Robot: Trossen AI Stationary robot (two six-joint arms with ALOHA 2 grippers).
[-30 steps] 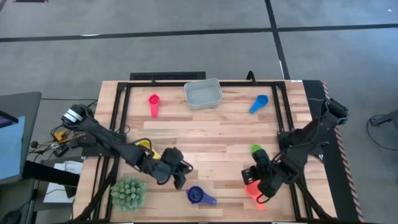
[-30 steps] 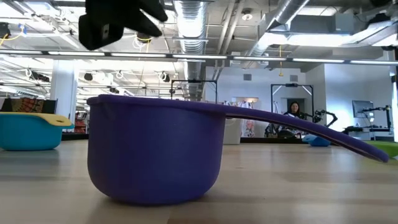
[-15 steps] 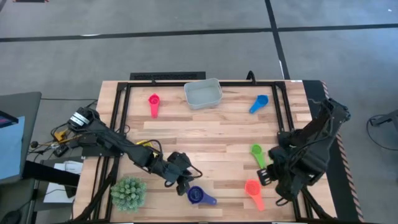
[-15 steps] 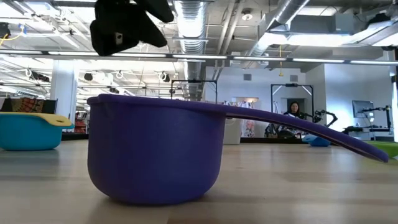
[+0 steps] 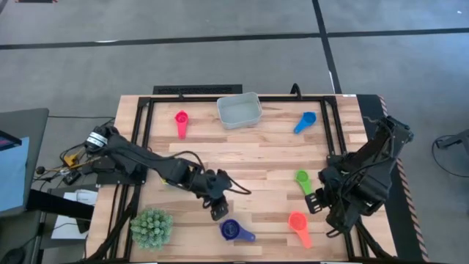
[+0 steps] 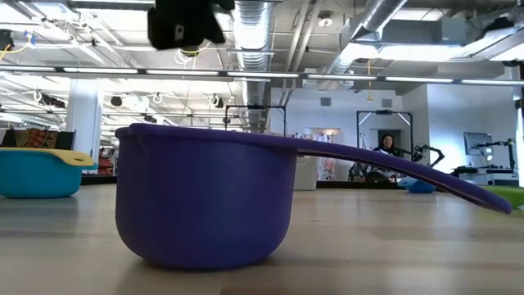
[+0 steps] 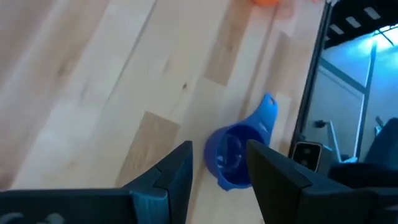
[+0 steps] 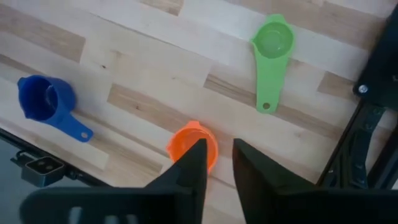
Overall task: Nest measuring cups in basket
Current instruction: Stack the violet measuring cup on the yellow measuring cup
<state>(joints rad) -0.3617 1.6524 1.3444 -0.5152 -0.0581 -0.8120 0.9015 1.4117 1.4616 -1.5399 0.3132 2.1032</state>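
Note:
The dark blue measuring cup (image 5: 231, 230) sits upright near the table's near edge and fills the low view (image 6: 205, 197). My left gripper (image 5: 218, 207) hovers open just left of and above it; in the left wrist view the cup (image 7: 233, 155) shows beyond the parted fingers (image 7: 217, 168). My right gripper (image 5: 315, 203) hangs open between the green cup (image 5: 302, 178) and the orange cup (image 5: 297, 220), touching neither. The red cup (image 5: 181, 120) and blue cup (image 5: 305, 121) lie near the basket (image 5: 239, 110) at the far edge. A light blue cup with a yellow rim (image 6: 37, 172) shows in the low view.
A spiky green plant (image 5: 152, 227) stands at the near left corner. A black frame (image 5: 143, 117) borders the table's far and side edges. Bare wood lies in the table's middle. A person (image 6: 385, 146) sits far off in the room behind.
My left gripper has barely moved, staying just left of and above the dark blue cup. My right gripper has drawn back from over the orange cup toward the right and far side, leaving that cup uncovered on the table.

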